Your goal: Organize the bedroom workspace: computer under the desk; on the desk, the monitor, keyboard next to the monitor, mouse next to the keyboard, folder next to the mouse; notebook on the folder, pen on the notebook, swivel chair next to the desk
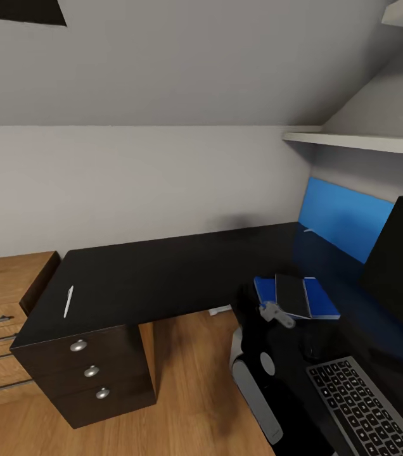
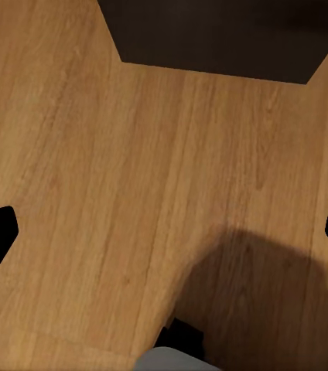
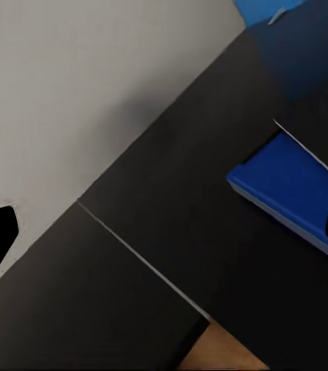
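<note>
Looking down over the desk (image 1: 182,266), I take its glossy black top as my landmark. Its largest load is the monitor (image 1: 399,253), standing on the wing that carries the blue back panel (image 1: 344,218), so that step looks done. The keyboard (image 1: 360,408) lies on the same wing, on the side of the monitor nearer to me, also settled. Between the keyboard and the folder there is a dark rounded shape that may be the mouse, but it is too dim against the black top to be sure.

The folder (image 1: 319,297) lies flat on the desk, beyond the keyboard, and the notebook (image 1: 291,295) is already stacked on it. The pen (image 1: 68,301) is what is left: it lies alone on the far end of the desk's other wing, above the black drawer unit (image 1: 90,373), well apart from the stack.

My right claw (image 3: 164,239) hangs over the desk just beside the folder, its jaws spread wide and holding nothing. My left claw (image 2: 164,239) is likewise wide and bare, over the wood floor (image 2: 117,193).

By my reckoning the pen must still go onto the notebook, and I cannot judge the computer or the chair from here.
</note>
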Robot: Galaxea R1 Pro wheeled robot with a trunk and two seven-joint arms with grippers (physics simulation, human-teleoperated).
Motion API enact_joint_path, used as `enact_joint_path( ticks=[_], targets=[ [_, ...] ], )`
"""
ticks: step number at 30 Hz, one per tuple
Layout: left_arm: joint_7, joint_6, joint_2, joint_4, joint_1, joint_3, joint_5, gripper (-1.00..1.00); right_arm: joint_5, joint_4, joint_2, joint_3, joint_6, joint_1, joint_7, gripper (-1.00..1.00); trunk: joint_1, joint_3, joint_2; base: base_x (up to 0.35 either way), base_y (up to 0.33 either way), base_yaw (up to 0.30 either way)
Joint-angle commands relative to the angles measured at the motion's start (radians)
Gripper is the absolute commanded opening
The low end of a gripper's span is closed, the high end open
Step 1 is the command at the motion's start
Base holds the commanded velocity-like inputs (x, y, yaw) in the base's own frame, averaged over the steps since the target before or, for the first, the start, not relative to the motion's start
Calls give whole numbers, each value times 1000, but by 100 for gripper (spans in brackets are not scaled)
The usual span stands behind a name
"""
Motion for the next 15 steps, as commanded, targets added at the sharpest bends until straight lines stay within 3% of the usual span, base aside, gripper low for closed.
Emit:
enact_joint_path(
  ticks=[1,15],
  targets=[
    [2,4,0,-3,1,1,9,100,-6,-1,-5,19,-1,-1,-3,100,0,-1,-1,0,0,0],
    [2,4,0,-3,1,1,9,100,5,-26,-14,69,0,7,-4,100,0,-1,-1,0,0,3]
  ],
)
